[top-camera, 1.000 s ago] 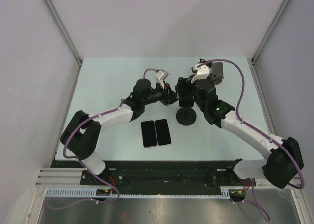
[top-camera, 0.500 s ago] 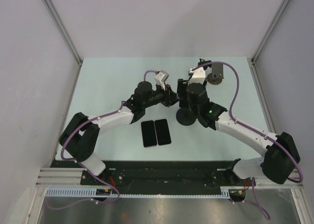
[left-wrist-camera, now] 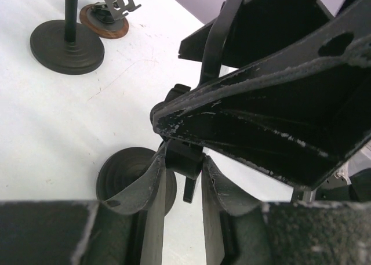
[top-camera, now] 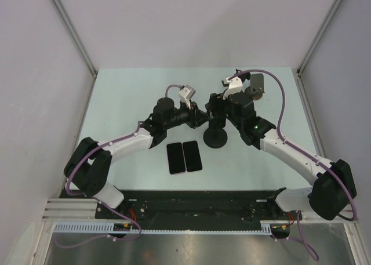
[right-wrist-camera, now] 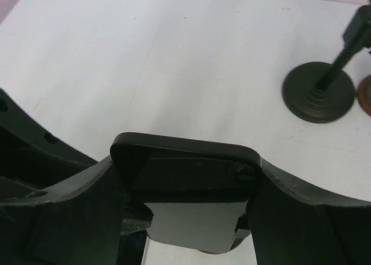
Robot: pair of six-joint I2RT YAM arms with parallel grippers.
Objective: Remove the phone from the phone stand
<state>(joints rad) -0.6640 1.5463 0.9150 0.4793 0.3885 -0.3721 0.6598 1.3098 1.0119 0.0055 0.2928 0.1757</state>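
Note:
The black phone [right-wrist-camera: 186,171] sits in the cradle of a black phone stand with a round base [top-camera: 215,139]. My right gripper [right-wrist-camera: 185,187] is shut on the phone's two side edges, over the stand in the top view [top-camera: 218,112]. My left gripper [left-wrist-camera: 183,167] is shut on the stand's neck joint [left-wrist-camera: 184,160], well above its base [left-wrist-camera: 123,179]. In the top view it reaches in from the left [top-camera: 201,116]. The phone itself is hidden under the grippers in the top view.
Two dark phones [top-camera: 175,158] [top-camera: 192,155] lie flat side by side in front of the stand. A stand with a brown base [top-camera: 254,89] is at the back right, and a second black stand [left-wrist-camera: 67,44] is next to it. White table [top-camera: 127,97].
The right wrist swung left and then back over the stand. The stand's base slid slightly left. The left arm shifted a little to the left, still clamped on the neck.

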